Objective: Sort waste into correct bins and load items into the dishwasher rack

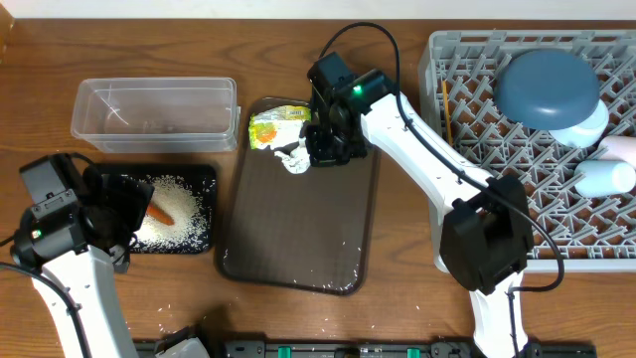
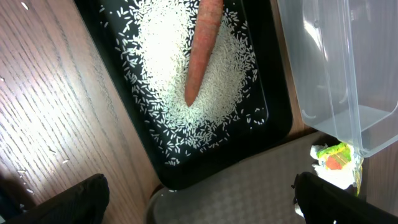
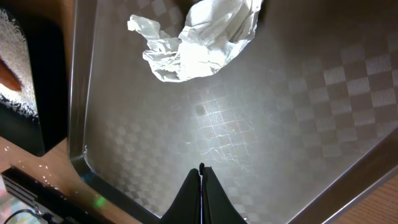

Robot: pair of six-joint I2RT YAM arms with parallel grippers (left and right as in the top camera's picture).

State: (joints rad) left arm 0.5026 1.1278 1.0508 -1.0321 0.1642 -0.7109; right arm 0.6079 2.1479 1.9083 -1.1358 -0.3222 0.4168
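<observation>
Clear plastic tub stands at the back left of the wooden table. Just in front of it lies the black tray, holding a heap of white rice with the orange carrot lying across it. A few stray grains lie on the wood nearby. The left gripper hovers over the near end of this tray, jaws spread wide, nothing between them.

Centre: the brown serving tray. At its far end sit the yellow-green wrapper and, just beside it, the crumpled tissue. The right gripper hangs above the tray floor, fingers pressed together and empty, apart from the tissue.

Right: the grey dishwasher rack. The chopsticks stand near its left edge. The dark-blue plate rests toward the back, the light-blue bowl touching its lower edge, and the white cup lies at the right edge.
</observation>
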